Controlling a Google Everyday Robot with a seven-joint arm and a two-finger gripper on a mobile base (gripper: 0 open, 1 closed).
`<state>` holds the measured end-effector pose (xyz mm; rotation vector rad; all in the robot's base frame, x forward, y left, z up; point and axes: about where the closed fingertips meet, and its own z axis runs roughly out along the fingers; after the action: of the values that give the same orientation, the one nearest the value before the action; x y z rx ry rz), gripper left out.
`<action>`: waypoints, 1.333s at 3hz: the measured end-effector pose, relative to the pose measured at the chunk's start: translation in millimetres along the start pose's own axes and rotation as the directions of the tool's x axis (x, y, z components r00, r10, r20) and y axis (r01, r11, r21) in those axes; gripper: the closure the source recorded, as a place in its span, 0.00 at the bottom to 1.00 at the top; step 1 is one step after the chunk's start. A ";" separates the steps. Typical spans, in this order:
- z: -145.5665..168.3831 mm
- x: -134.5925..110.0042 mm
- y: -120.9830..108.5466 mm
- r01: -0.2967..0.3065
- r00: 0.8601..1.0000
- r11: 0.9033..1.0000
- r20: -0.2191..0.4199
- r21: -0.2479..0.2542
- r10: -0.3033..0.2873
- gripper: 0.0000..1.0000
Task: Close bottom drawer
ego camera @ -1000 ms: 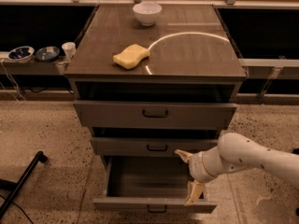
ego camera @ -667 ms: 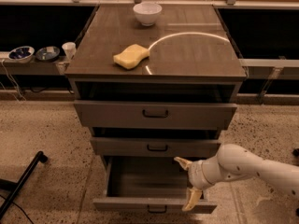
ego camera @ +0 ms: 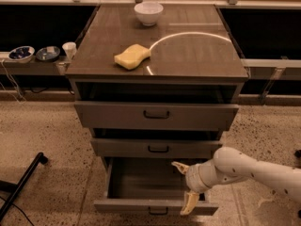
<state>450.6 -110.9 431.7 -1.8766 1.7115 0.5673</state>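
The bottom drawer (ego camera: 141, 205) is the lowest of three grey-brown drawers and stands pulled well out, its inside empty and dark. Its shallow front panel carries a small black handle (ego camera: 158, 212). My gripper (ego camera: 185, 185) comes in from the right on a white arm and hangs over the drawer's right part, at the front panel. It is open and empty. One yellowish finger (ego camera: 179, 166) points up over the drawer's inside, and the other finger (ego camera: 189, 204) reaches down in front of the front panel.
The middle drawer (ego camera: 157, 148) and top drawer (ego camera: 155, 116) stick out slightly. A white bowl (ego camera: 148, 12) and a yellow sponge (ego camera: 131, 56) lie on the cabinet top. Small bowls (ego camera: 21, 53) and a cup (ego camera: 69, 49) sit on a left ledge. A black bar (ego camera: 23, 182) lies on the floor at left.
My arm has moved a little left and down, bringing the gripper closer to the bottom drawer's front panel. The drawer has not visibly moved.
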 end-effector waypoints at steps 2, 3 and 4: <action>90.4 81.3 9.1 -0.111 0.990 0.992 0.099 0.057 0.105 0.00; 90.6 81.4 9.2 -0.111 0.989 0.992 0.099 0.057 0.105 0.00; 133.6 99.2 20.7 -0.116 0.989 0.993 0.095 0.034 0.112 0.03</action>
<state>446.9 -103.3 264.2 -1.7066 1.7640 0.6501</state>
